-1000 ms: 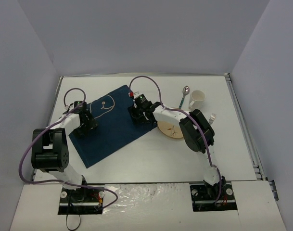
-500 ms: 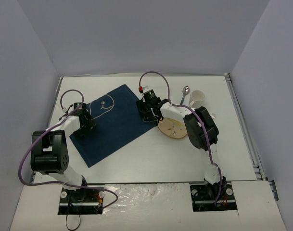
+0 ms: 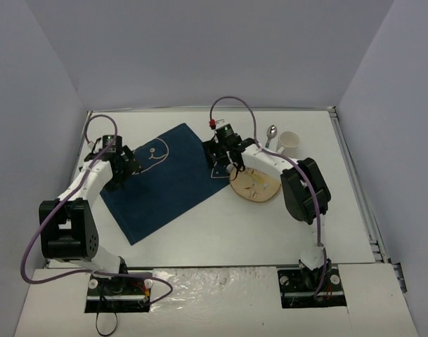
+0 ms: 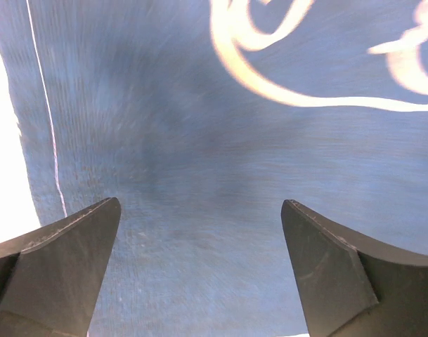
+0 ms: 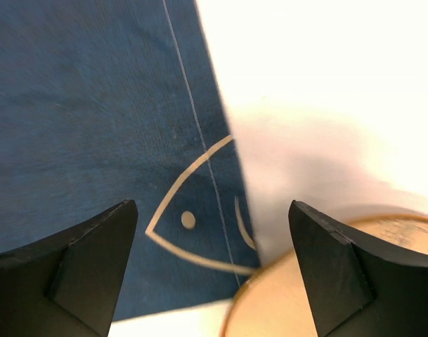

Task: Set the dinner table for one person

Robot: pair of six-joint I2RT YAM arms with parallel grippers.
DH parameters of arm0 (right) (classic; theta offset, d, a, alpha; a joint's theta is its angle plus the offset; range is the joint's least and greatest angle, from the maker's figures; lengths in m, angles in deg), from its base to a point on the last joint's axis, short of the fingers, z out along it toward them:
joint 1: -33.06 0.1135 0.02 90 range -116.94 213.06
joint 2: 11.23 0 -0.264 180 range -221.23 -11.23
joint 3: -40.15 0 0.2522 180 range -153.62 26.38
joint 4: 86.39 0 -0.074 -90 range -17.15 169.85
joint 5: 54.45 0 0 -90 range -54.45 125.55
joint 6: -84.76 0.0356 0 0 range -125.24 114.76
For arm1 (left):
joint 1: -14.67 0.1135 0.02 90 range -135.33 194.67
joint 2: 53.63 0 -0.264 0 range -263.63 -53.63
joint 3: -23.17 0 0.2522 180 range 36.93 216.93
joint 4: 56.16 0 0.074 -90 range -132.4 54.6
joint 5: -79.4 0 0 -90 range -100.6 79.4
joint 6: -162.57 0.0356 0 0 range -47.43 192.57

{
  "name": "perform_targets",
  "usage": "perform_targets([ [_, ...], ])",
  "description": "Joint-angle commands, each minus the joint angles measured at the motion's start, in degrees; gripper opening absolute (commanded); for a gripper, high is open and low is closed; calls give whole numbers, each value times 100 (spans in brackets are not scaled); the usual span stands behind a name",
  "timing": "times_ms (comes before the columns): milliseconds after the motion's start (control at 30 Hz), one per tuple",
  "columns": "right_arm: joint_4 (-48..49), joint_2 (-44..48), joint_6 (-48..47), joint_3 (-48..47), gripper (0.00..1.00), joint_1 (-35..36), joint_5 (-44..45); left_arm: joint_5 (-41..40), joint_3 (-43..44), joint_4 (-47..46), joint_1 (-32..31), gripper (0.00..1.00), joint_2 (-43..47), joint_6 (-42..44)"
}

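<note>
Alignment of the placemat (image 3: pixel 164 179) is judged to be the step in hand. The dark blue placemat lies flat but askew, left of centre on the white counter (image 3: pixel 221 232), which spans the frame and carries everything else. The left claw (image 4: pixel 199 274) is held above the placemat's left border, spread wide with nothing between its fingers. The right claw (image 5: pixel 214 274) is likewise wide and empty above the right corner. A plate (image 3: pixel 256 184) is seen just right of that corner, at centre frame; whether its rim overlaps the placemat or only touches it cannot be told. A spoon (image 3: pixel 270 133) and a cup (image 3: pixel 289 144) are placed toward the upper right.

If the placemat is to be squared, both borders should be pinched at once, close to the edge, so that only a single layer is caught. It should be kept taut between the two arms and turned as one piece; a pull from one side alone would likely leave wrinkles. The right corner should be moved with care so that the plate is not dragged. If the placemat is accepted as it lies, the claws should be raised straight up so that no fold is snagged.

No brand, label or legible writing is found. Only a white line drawing is carried by the placemat, with a fish outline (image 5: pixel 192 225) and dot eye shown in the right wrist view. Faint marks on the plate cannot be read.
</note>
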Motion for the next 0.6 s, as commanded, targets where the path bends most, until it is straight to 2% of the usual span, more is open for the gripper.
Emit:
perform_targets([
  [0,117,1442,430,9,95,-127,323,-10,850,535,-192,97,735,777],
  [133,358,2491,803,807,100,-332,346,307,904,746,-226,97,1129,1262],
  [267,1002,3483,929,2200,100,-563,213,616,630,941,-235,97,1799,1671],
  [367,1194,4289,1205,3214,100,-780,77,590,421,1080,-227,97,2270,2027],
  [467,1181,4918,1457,3905,100,-1001,-248,404,118,1103,-231,97,2939,2134],
  [567,1191,5436,2000,4537,100,-1348,-397,379,14,1232,-227,97,3211,2181],
])
